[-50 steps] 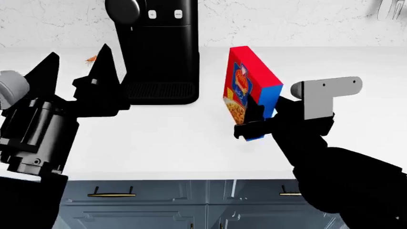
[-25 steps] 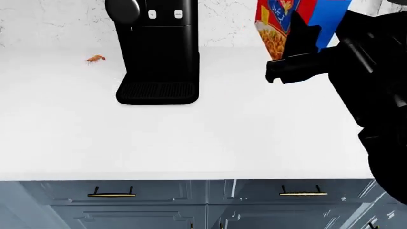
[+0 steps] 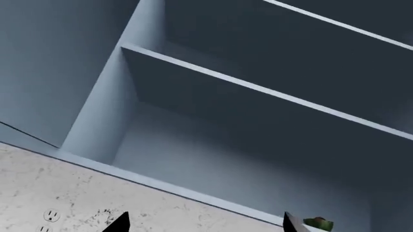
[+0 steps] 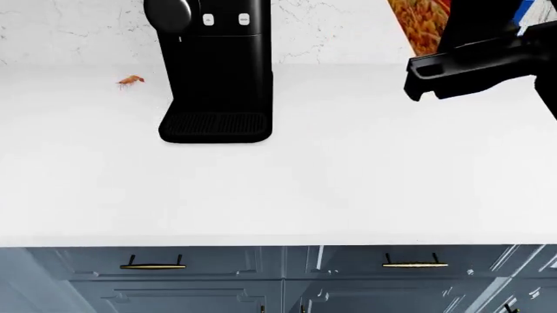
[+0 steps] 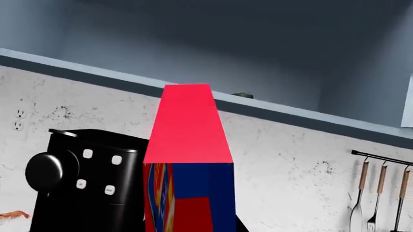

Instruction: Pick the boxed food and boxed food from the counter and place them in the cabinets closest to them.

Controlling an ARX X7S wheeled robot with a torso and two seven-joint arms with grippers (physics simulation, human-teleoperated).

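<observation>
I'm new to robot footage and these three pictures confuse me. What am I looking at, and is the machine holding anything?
This is a simulated two-armed robot in a kitchen. One picture comes from a camera on its head, looking down at a white counter with a black coffee machine and a small orange shrimp. The dark shape at the upper right is the right gripper, lifting a blue-and-red food box well above the counter. The other two pictures come from cameras near each gripper. The right wrist view looks along the box's red top toward an open wall cabinet. The left wrist view shows nearly empty cabinet shelves; only the left gripper's two spread fingertips show, holding nothing.
</observation>
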